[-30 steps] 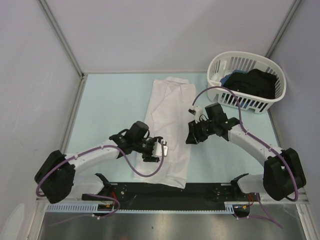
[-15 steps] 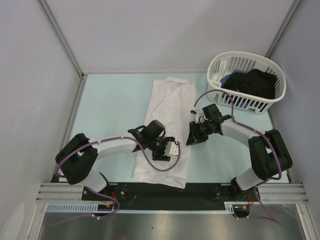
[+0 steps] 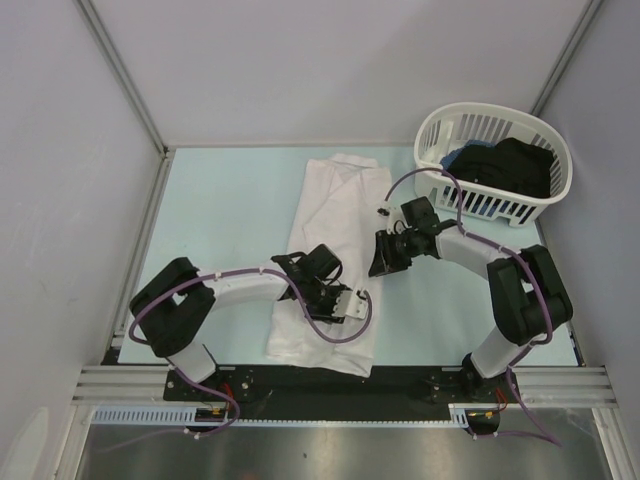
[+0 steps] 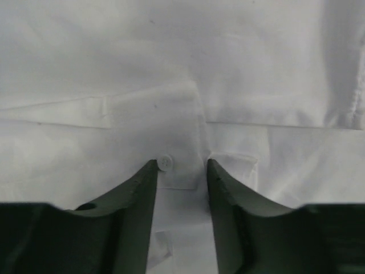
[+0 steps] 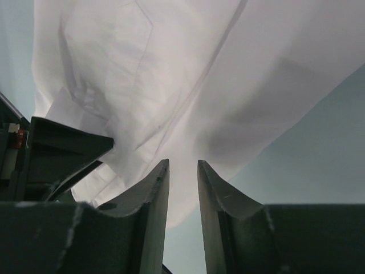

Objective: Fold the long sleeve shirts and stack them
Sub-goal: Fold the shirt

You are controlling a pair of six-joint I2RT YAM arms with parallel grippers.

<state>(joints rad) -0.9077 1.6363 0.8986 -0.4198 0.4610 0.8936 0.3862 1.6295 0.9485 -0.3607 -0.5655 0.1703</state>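
Left fingers (image 4: 131, 217) narrow, straddling white shirt (image 4: 228, 68) placket; right fingers (image 5: 149, 211) narrow at shirt edge.

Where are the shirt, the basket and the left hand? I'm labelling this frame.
shirt (image 3: 335, 200), top view, upper folded panel.
basket (image 3: 520, 212), top view, near slatted wall.
left hand (image 4: 181, 165), left wrist view, gap between its fingertips.

1. A pale teal table (image 3: 220, 230), evenly lit, with only soft shadows.
2. Plain lavender-grey walls (image 3: 330, 70) close its far, left and right edges.
3. Aluminium posts (image 3: 120, 75) rise from both far corners.
4. A black rail (image 3: 340, 385) runs along the near edge.
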